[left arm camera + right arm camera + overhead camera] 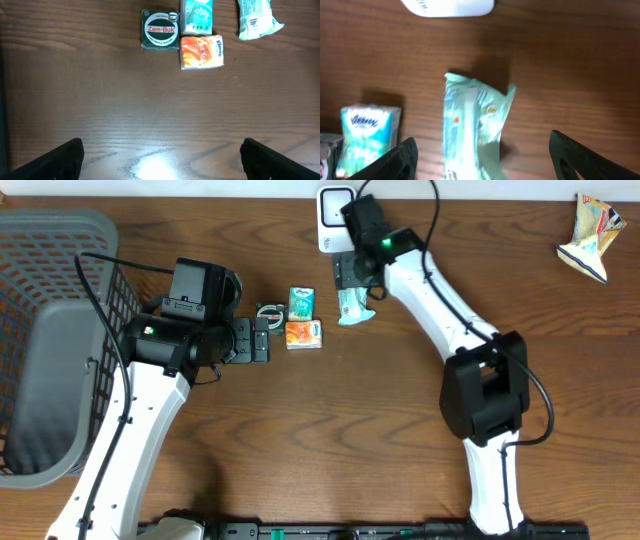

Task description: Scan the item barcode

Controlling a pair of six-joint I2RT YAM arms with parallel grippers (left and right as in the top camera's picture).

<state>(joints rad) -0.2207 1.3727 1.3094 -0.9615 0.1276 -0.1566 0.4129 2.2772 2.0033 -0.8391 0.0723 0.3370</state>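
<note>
A mint-green packet [355,305] lies on the wooden table just below the white scanner [335,215]. My right gripper [352,275] hovers over it, open. In the right wrist view the packet [470,130] sits between the wide-spread fingers of the right gripper [487,160], touching neither, with the scanner [450,6] at the top edge. My left gripper [258,340] is open above bare wood, and the left gripper [162,160] has nothing between its fingers. The packet [255,19] shows at the upper right of that view.
A Zam-Buk tin [160,31], a teal tissue pack [196,15] and an orange Kleenex pack [201,51] sit grouped left of the packet. A grey basket [50,240] fills the left side. A crumpled snack bag [592,235] lies far right.
</note>
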